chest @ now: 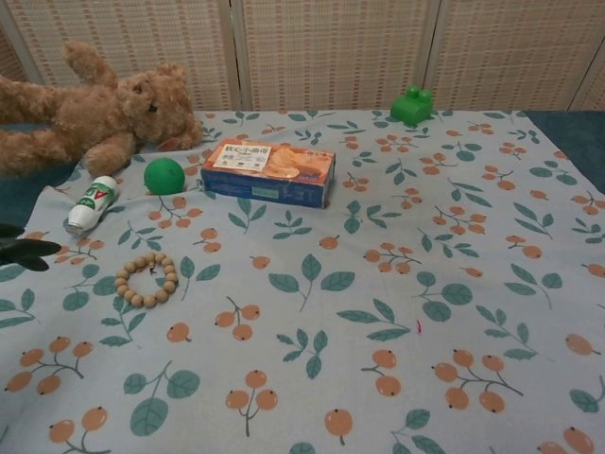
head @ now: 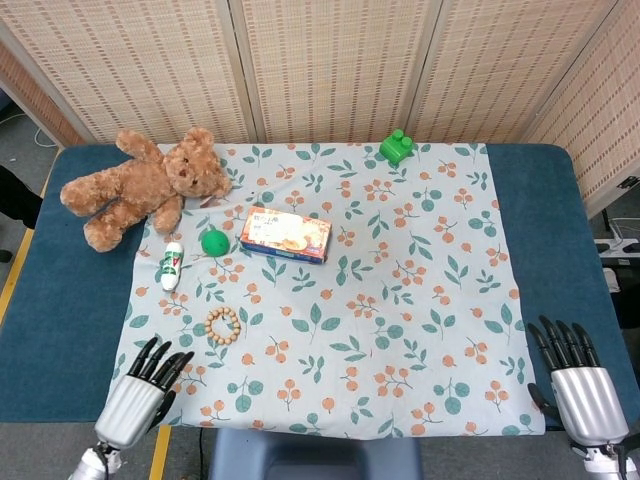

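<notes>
Wooden bead bracelet [head: 223, 326] near left robot hand [head: 140, 397], seemingly empty, fingers spread.
</notes>
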Controlling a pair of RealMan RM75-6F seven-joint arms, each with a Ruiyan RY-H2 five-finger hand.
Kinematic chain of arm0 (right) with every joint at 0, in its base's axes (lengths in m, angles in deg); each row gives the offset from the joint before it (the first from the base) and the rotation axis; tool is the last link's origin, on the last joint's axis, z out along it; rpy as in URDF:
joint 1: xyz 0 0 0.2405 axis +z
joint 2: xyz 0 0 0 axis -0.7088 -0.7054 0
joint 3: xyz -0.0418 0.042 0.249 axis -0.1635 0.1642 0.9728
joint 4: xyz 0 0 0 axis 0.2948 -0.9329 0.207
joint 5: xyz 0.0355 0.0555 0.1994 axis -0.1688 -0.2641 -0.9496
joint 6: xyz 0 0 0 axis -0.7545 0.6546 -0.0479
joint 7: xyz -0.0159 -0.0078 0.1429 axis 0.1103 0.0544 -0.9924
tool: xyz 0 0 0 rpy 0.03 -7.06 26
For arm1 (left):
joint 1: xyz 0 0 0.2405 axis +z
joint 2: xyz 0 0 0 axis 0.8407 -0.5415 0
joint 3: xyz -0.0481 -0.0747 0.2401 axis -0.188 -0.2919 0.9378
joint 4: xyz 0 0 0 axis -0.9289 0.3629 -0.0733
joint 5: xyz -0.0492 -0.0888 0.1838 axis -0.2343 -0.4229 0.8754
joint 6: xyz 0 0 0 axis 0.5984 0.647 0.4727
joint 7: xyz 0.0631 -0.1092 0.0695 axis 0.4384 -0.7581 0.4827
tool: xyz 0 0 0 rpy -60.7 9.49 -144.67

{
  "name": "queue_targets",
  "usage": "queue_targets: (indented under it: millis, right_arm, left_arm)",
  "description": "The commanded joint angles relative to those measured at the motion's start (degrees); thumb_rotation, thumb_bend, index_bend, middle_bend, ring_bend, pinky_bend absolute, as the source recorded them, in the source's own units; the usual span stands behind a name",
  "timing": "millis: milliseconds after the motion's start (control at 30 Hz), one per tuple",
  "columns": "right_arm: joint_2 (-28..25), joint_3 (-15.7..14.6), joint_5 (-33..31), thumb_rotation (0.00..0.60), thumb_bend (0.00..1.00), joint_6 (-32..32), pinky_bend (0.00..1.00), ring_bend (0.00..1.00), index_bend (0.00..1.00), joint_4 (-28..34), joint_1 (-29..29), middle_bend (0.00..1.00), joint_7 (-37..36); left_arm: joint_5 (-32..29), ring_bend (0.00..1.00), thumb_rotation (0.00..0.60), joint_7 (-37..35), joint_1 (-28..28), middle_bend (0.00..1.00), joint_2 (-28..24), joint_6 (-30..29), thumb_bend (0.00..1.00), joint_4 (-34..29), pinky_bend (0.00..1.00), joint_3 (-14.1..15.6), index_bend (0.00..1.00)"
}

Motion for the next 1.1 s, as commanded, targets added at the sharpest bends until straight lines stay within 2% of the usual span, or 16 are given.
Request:
queue_targets:
  millis: [33, 233, 400, 733, 1100]
  right_arm:
    - [0.27, 0.53, -0.91, 0.6, 0.24, -0.55, 0.0, 0.0, 0.0, 0.11, 0.19, 0.0, 1.25]
    - [0.34, 1.08, -2.7, 0.6, 0.24, -2.32, 0.0, 0.0, 0.0, 0.92, 0.88, 0.0, 2.12]
    - [0.64, 1.07, -3.73, 0.6, 0.24, -4.1, 0.0, 0.0, 0.0, 1.32, 1.51, 0.0, 3.36]
    - [0.7, 1.07, -4.92, 0.6, 0.24, -4.83, 0.0, 0.0, 0.0, 1.75, 1.68, 0.0, 4.5]
    - [0.29, 0.91, -5.2, 0.6, 0.24, -4.25, 0.0, 0.0, 0.0, 1.98, 1.36, 0.0, 4.31]
  left_arm:
    - [0.35, 0.07, 0.6, 5.53, -2.0, 0.22, 6.04, 1.75, 0.51, 5.07, 0.05, -2.27, 0.1]
    - [-2.92, 0.05, 0.6, 8.03, -5.31, 0.23, 8.96, 8.7, 0.53, 6.92, 0.02, -3.27, 0.11]
    - [-5.29, 0.04, 0.6, 9.52, -7.24, 0.22, 11.44, 11.87, 0.54, 8.73, 0.02, -4.1, 0.12]
    - [-9.07, 0.03, 0.6, 9.91, -9.93, 0.16, 14.63, 13.56, 0.54, 13.51, 0.02, -5.98, 0.24]
    - [-11.28, 0.05, 0.6, 9.91, -12.19, 0.22, 17.29, 14.02, 0.53, 17.77, 0.02, -6.24, 0.25]
